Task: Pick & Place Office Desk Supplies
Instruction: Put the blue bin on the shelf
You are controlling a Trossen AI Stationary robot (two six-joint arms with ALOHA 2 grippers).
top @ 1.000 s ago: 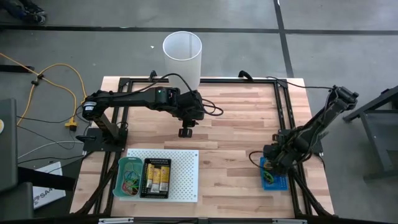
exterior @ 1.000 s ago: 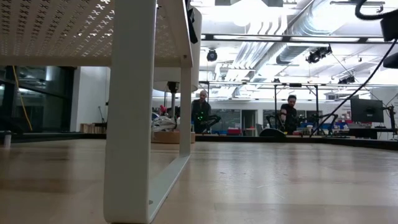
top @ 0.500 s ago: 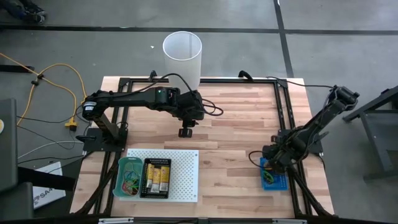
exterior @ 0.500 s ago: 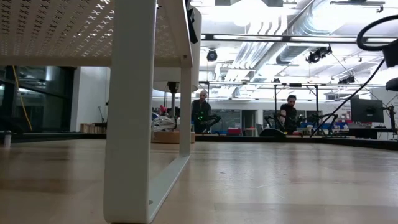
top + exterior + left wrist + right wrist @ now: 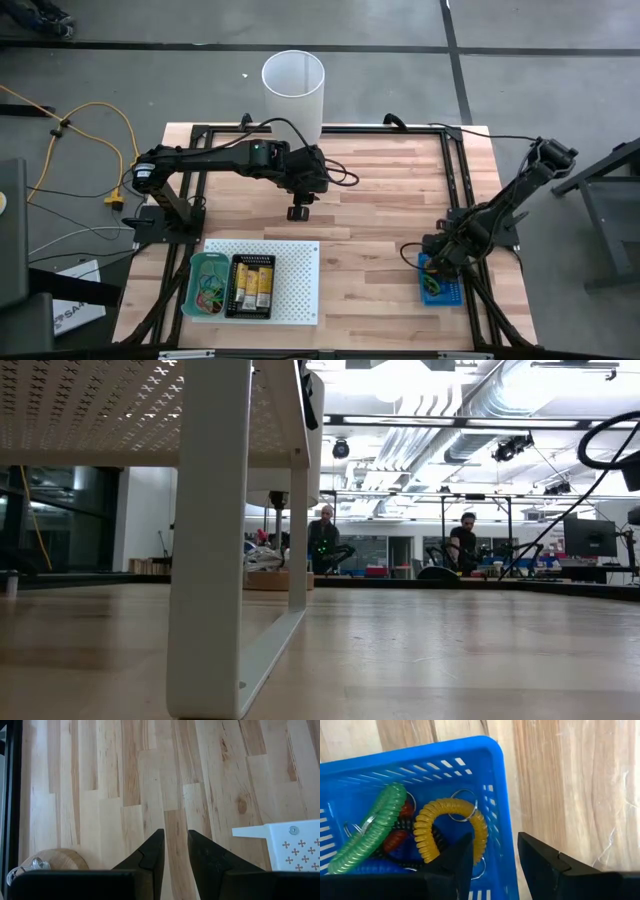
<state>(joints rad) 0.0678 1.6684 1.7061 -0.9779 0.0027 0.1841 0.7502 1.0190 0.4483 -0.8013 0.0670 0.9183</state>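
Observation:
A blue basket [image 5: 380, 770] near the table's right edge [image 5: 440, 291] holds coiled loops: a green one [image 5: 367, 832], a yellow one [image 5: 427, 827], and red and black ones under them. My right gripper [image 5: 494, 837] hangs open just above it, pointing down. One finger is over the yellow loop, the other outside the basket's wall [image 5: 504, 815]. On the white perforated board [image 5: 298, 290] stand a green tray [image 5: 207, 283] of coloured loops and a black tray [image 5: 251, 285] of yellow packets. My left gripper [image 5: 298, 211] hovers over bare wood at mid-table, its fingers [image 5: 175, 832] slightly open and empty.
A tall white cylinder [image 5: 293, 88] stands beyond the table's far edge. A black frame [image 5: 455, 180] runs around the tabletop. The board's white leg [image 5: 210, 560] fills the low view's left. A round wooden piece [image 5: 50, 861] lies near the left gripper. People stand far back in the room.
My right gripper has sunk a little toward the blue basket, and its cable loop has dropped in the low view. Its fingers have kept the same gap.

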